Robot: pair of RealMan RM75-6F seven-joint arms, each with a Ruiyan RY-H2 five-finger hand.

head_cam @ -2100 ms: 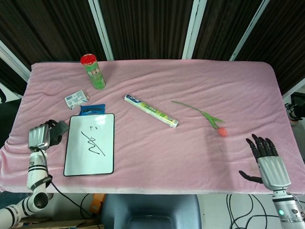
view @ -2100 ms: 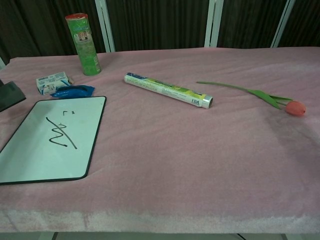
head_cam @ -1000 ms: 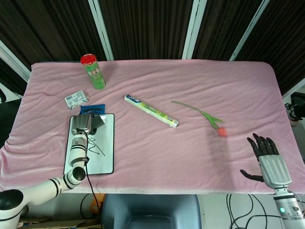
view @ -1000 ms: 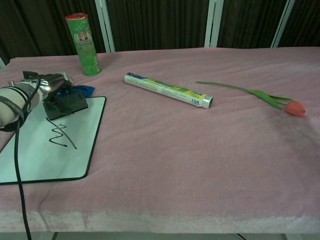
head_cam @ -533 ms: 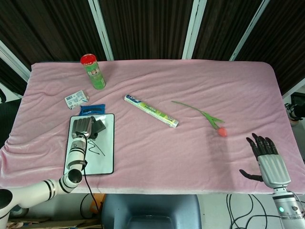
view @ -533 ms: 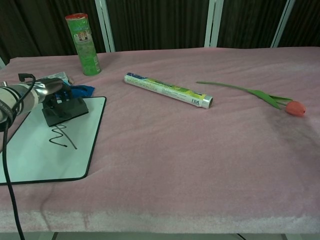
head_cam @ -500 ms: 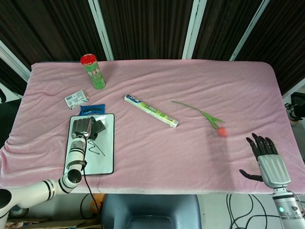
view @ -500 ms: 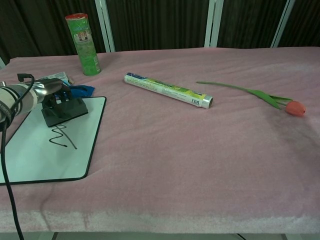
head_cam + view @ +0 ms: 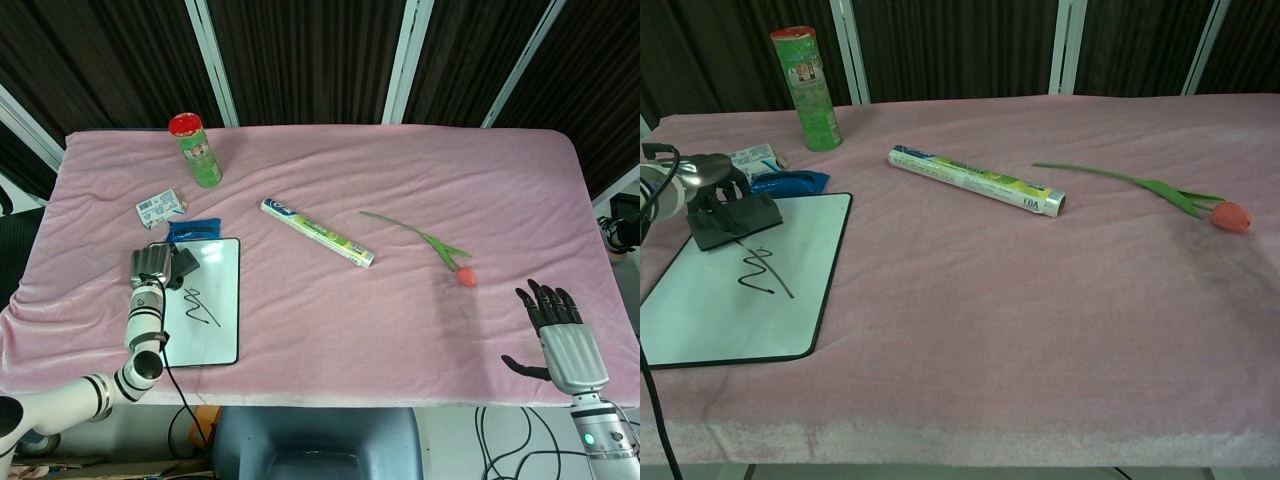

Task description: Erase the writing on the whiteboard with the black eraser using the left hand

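Gripping the black eraser [image 9: 736, 219] at the whiteboard's [image 9: 700, 305] eleven-o'clock corner, the left hand [image 9: 702, 176] may skid the light board on the cloth, missing the scribble [image 9: 758, 272]; the right hand [image 9: 566, 340] rests open-fingered.

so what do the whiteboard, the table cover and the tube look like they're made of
Whiteboard: a smooth, glossy white panel, likely coated, in a thin black rim; it shows a sheen.
Table cover: soft pink fabric, perhaps fleece or towelling; matte, fuzzy and wrinkled.
Tube: probably printed cardboard or plastic film; slightly shiny, with a pale end cap.
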